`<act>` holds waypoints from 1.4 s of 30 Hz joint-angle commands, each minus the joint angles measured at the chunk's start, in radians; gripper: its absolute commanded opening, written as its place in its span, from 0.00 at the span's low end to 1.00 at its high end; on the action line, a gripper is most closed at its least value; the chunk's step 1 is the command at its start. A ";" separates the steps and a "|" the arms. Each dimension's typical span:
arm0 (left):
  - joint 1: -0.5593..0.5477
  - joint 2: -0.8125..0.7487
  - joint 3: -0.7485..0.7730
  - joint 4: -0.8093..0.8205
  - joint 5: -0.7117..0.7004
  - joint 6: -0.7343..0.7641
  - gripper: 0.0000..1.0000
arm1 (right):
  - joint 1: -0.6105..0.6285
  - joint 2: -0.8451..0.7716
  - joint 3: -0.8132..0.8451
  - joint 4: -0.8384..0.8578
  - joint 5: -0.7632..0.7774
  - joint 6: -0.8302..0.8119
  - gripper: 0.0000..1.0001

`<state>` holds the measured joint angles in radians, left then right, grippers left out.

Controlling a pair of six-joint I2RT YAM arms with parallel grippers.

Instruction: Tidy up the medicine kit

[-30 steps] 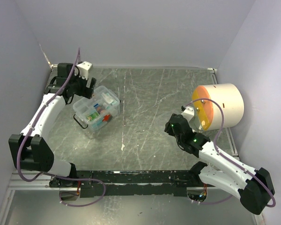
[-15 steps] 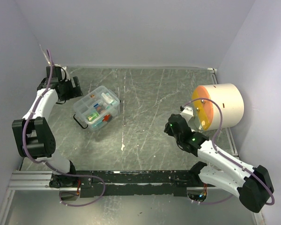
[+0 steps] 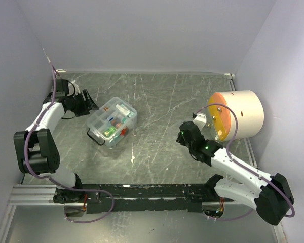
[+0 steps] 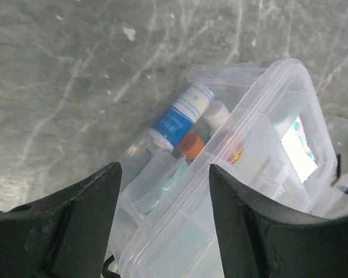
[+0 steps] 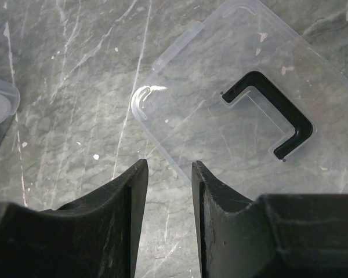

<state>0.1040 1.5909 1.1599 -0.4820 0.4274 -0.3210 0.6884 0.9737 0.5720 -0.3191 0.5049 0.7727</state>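
The medicine kit point(image 3: 112, 121) is a small clear box at the left of the table, lid off, with a black handle point(image 3: 93, 135) at its near end. Its divided tray holds a blue and white tube point(image 4: 180, 116) and an orange-capped item point(image 4: 191, 145). My left gripper point(image 3: 88, 104) is open at the kit's far-left end. In the left wrist view my left gripper point(image 4: 162, 168) straddles the kit's rim point(image 4: 220, 168). My right gripper point(image 3: 184, 135) stands mid-right. The right wrist view shows my right gripper point(image 5: 169, 163) open with a narrow gap above the edge of the clear lid point(image 5: 220, 110), which lies flat and has a black handle point(image 5: 272, 116).
A big cream cylinder with an orange face point(image 3: 240, 114) lies at the right edge, just behind my right arm. Grey walls close the table on the left, back and right. The lid does not show clearly in the top view.
My left gripper has swung from the back-left corner down to the kit's end. The kit has slid to the right and turned a little. My right gripper has barely moved.
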 commanded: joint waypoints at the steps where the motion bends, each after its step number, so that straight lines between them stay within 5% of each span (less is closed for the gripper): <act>1: -0.025 -0.047 -0.084 0.010 0.118 -0.068 0.70 | -0.001 0.030 0.033 0.000 0.015 -0.024 0.37; 15: -0.108 -0.198 -0.231 0.072 0.070 -0.178 0.60 | -0.030 0.327 0.139 -0.044 0.012 -0.322 0.47; 25: -0.109 -0.292 -0.137 -0.084 -0.286 -0.078 0.67 | -0.175 0.470 0.245 -0.071 -0.039 -0.361 0.69; 33: -0.109 -0.336 -0.115 -0.093 -0.212 -0.047 0.69 | -0.323 0.616 0.370 -0.050 -0.007 -0.360 0.76; 42: -0.109 -0.368 -0.143 -0.101 -0.135 -0.039 0.73 | -0.394 0.649 0.347 0.011 -0.167 -0.389 0.83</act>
<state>-0.0002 1.2484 1.0183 -0.5732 0.2337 -0.3740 0.3191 1.6184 0.9367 -0.3408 0.4095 0.4038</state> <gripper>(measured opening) 0.722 0.818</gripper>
